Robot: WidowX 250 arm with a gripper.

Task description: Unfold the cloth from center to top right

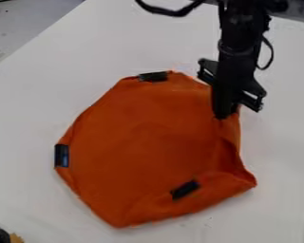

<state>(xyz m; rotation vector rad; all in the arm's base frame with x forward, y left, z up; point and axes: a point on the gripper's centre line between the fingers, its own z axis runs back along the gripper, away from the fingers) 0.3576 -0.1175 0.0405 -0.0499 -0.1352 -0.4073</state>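
An orange cloth lies on the white table, spread into a rough many-sided shape with dark patches near its top, left and lower right edges. Its right side is folded over, with a raised crease running down toward the lower right corner. The gripper points down at the cloth's upper right edge, its tip against or just over the fabric. Whether it holds any cloth is hidden by the gripper itself.
The white table surrounds the cloth, and its edge slants across the upper left. A dark object with a yellowish part sits in the bottom left corner. A dark cable hangs at the top.
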